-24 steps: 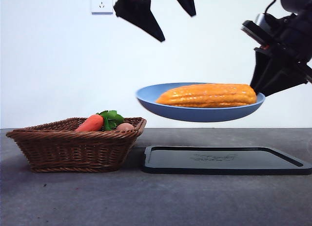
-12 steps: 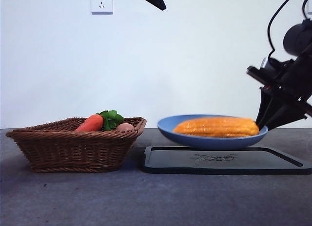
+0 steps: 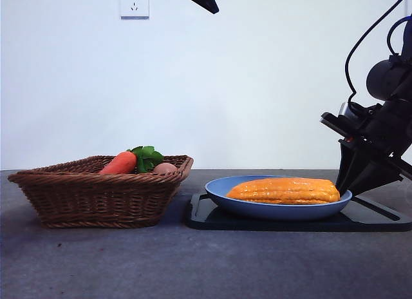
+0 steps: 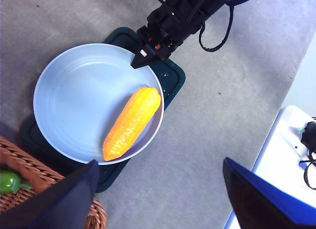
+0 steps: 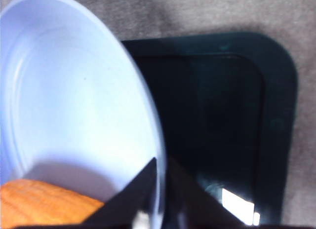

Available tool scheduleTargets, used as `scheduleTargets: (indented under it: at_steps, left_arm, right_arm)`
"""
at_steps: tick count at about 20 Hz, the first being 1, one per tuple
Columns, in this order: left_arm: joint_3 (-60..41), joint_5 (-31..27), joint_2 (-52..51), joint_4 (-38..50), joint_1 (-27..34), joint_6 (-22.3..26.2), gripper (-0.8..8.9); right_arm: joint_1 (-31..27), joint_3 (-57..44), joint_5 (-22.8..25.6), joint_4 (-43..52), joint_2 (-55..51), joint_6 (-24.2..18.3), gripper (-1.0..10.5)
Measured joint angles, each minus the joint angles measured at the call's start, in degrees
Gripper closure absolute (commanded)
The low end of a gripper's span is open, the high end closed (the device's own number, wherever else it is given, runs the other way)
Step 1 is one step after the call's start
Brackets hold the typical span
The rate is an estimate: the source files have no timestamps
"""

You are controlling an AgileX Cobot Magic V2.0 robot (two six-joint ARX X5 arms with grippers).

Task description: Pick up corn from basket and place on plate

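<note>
The corn (image 3: pixel 283 191) lies lengthwise on the light-blue plate (image 3: pixel 277 211), near the rim on the side away from the arm's base. The plate rests on the black tray (image 3: pixel 386 219). My right gripper (image 3: pixel 341 186) is at the plate's right edge, shut on its rim. In the right wrist view its jaws pinch the plate (image 5: pixel 74 105) rim beside the corn (image 5: pixel 39 204). My left gripper (image 4: pixel 158 189) hangs open high above, looking down on the corn (image 4: pixel 132 123) and the plate (image 4: pixel 79 100). The wicker basket (image 3: pixel 96 192) stands to the left.
A carrot (image 3: pixel 119 162) with green leaves and a small brown round item (image 3: pixel 165 167) stay in the basket. The tray (image 4: pixel 170 76) sticks out beyond the plate. A white box (image 4: pixel 291 155) with cables sits at the table's side.
The right gripper has lowered the plate with the corn from mid-air onto the black tray. The left gripper has risen, leaving only a black tip at the top edge.
</note>
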Motion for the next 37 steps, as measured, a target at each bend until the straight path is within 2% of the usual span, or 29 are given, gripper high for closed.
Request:
scheduleTargets:
  at_steps: [3,8,11,14,19,22,26,30,37]
  left_arm:
    - [0.0,0.0,0.0,0.0,0.0,0.0,4.09]
    - [0.0,0.0,0.0,-0.2,0.0,0.0,4.09]
    - [0.0,0.0,0.0,-0.2,0.0,0.0,4.09]
    - [0.0,0.0,0.0,-1.1,0.0,0.0,4.1]
    - [0.0,0.0,0.0,-3.9,0.0,0.0,4.21]
    - [0.0,0.0,0.0,-5.8,0.0,0.0,5.38]
    - [0.0,0.0,0.0,-8.1,0.0,0.0,8.13]
    - [0.0,0.0,0.0,-9.2,0.0,0.0,8.06]
    - [0.0,0.0,0.0,-8.0,0.0,0.0,8.06]
  right_arm:
    - [0.0,0.1,-0.2,-1.4,0.0,0.0,7.0]
    - [-0.2,1.5,-0.1,-6.4,-2.3,0.0,6.9]
    - [-0.6,1.5,0.0,-8.7,-10.2,-0.3,6.9]
    - [-0.4,1.5,0.0,-14.2,-19.6,-2.4,6.9]
    - [5.7,1.5,0.0,-29.9,-34.8,-8.5,7.0]
    - [10.3,1.5,0.5,-34.4,-41.2,-10.5,7.3]
    - [14.8,1.5,4.3,-35.5,-45.6,-11.5,9.3]
    - [15.7,1.5,4.3,-35.5,-45.8,-14.0,9.4]
    - [15.7,1.5,4.3,-35.1,-45.8,-14.6,9.4]
